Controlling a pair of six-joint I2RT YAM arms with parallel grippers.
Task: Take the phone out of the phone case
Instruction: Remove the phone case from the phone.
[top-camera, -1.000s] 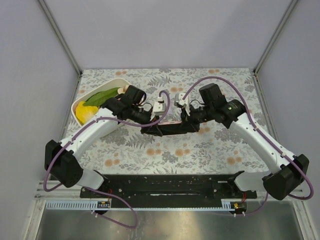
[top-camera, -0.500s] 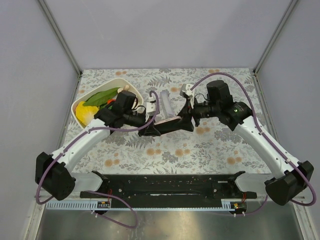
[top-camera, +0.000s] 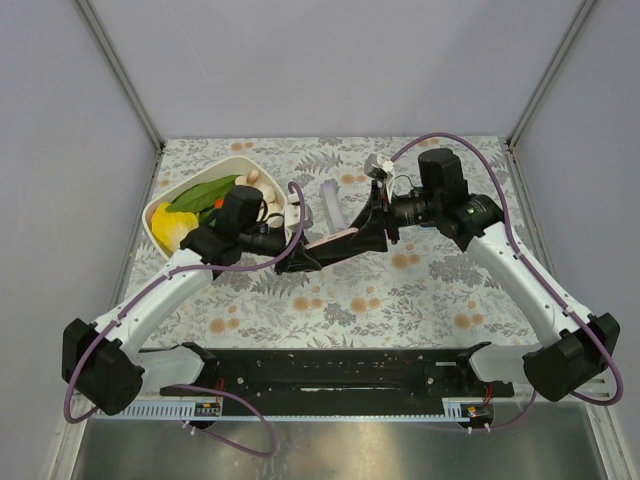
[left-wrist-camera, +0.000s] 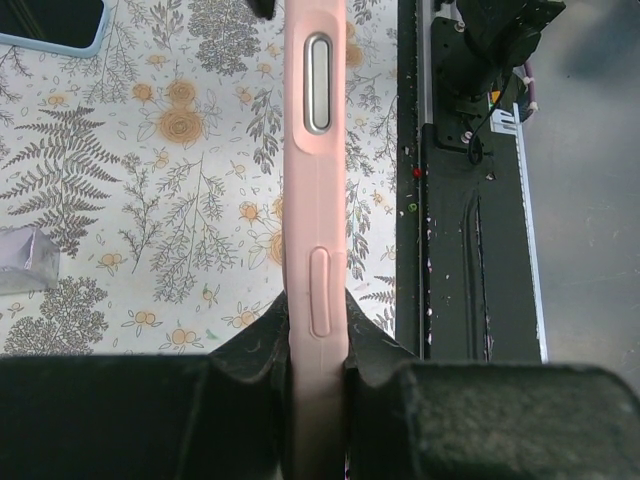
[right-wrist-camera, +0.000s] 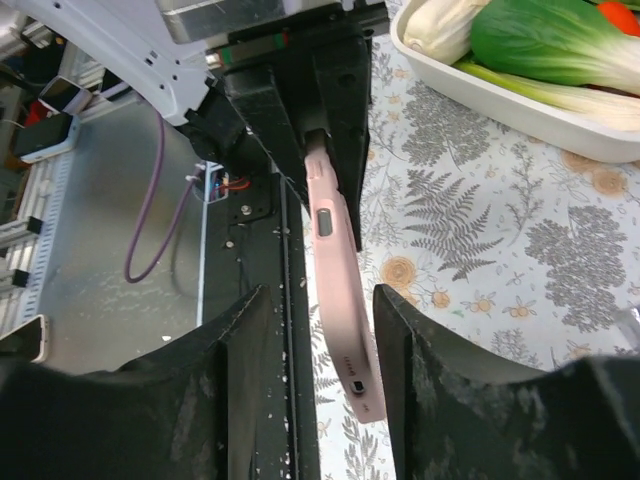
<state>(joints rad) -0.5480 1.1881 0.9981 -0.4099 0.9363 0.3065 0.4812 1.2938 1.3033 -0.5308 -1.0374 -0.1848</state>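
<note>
The top view looks down over the whole desk (top-camera: 400, 300) from above and behind its near edge; the left wrist view sits tight behind the left tool (left-wrist-camera: 318, 340), the right wrist view behind the right tool (right-wrist-camera: 320, 310), facing each other along the pink phone case (top-camera: 335, 240), which all three views share.

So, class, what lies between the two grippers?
The pink phone case bridges them: left gripper clamps one end, right gripper straddles the other. Top view.
</note>
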